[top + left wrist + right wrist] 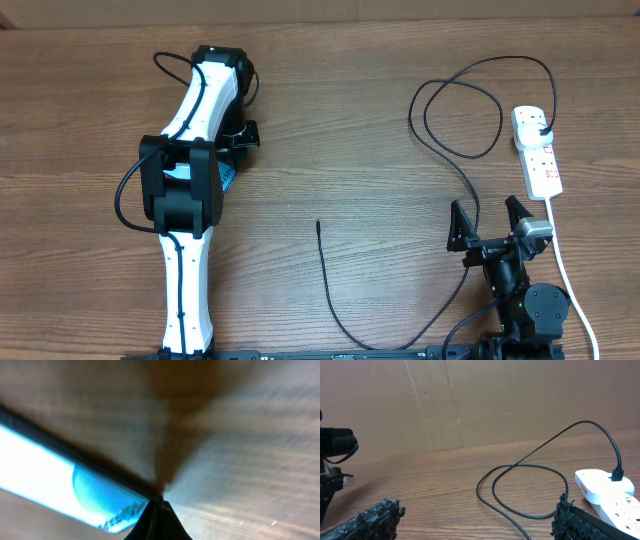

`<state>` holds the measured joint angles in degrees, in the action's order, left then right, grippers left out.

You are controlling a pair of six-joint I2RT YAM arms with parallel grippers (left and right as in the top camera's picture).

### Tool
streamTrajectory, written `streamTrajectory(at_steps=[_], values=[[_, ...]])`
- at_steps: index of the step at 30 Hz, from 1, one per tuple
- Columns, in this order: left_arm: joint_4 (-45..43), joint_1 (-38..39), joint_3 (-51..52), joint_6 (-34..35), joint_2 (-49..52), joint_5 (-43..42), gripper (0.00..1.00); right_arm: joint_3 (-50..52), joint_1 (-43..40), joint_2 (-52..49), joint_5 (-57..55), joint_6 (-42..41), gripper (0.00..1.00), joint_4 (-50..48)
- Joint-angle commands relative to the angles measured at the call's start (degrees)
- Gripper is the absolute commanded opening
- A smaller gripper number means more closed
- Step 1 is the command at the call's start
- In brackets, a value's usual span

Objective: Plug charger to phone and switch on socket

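Wooden tabletop (380, 60) throughout. At frame left, the left gripper (159, 517) looks pinched together (blurred view) just beside the lit phone (45, 475). At lower right, the right gripper (490, 222) stands wide apart. The charger (330, 285) tip lies loose mid-frame, its black plug seated in the power strip (540, 160) at right.

Robot lab bench: wood-grain table (340, 130), brown cardboard backdrop (470, 400) behind it, white-shelled robot arm (186, 290) at the near edge

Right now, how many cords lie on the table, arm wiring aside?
2: the black charger looping from the socket to mid-table, and the socket's white cord along the right edge.
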<state>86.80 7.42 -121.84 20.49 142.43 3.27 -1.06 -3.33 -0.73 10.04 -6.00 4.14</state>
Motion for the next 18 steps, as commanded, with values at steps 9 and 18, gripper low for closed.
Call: streamTrajectory(at_steps=[9, 18], values=[[-4.44, 0.07, -9.16, -1.88, 0.26, -0.57, 0.04, 0.61, 0.28, 0.57, -0.57, 0.00, 1.00, -0.15], [6.03, -0.37, -24.22, 5.70, 0.26, 2.10, 0.04, 0.61, 0.28, 0.57, -0.57, 0.00, 1.00, -0.15]])
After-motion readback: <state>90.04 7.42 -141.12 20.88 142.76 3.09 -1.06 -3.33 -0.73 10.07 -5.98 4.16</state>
